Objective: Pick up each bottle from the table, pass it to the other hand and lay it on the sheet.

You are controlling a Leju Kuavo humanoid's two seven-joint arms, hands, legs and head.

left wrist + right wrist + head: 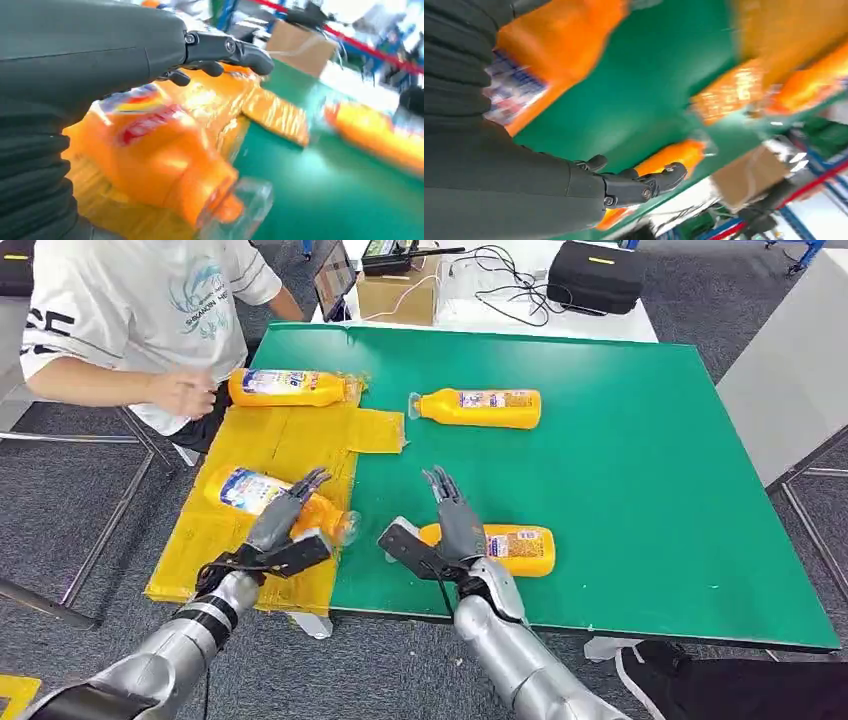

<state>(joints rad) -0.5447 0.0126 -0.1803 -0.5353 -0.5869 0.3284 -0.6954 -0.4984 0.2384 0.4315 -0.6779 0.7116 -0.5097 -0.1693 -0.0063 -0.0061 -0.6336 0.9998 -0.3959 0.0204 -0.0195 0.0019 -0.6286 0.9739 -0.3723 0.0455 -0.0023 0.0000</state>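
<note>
Resting on the sheet [240, 455], the near bottle [255, 492] lies under the left hand [285, 515], fingers apart, likely just released. Right hand [455, 525], fingers apart, hovers over a desk bottle [515, 548], probably next

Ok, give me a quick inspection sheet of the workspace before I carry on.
Surface: green table, yellow sheet over its left part.
Job's things: two orange bottles lying on the sheet; two on the green.
Clutter: nothing seen on the green.
Hands: left hand over the near sheet bottle, right hand over the near green bottle; both spread.
Cables: on the white table behind.
Surroundings: person at the sheet, cardboard box, black case.
</note>
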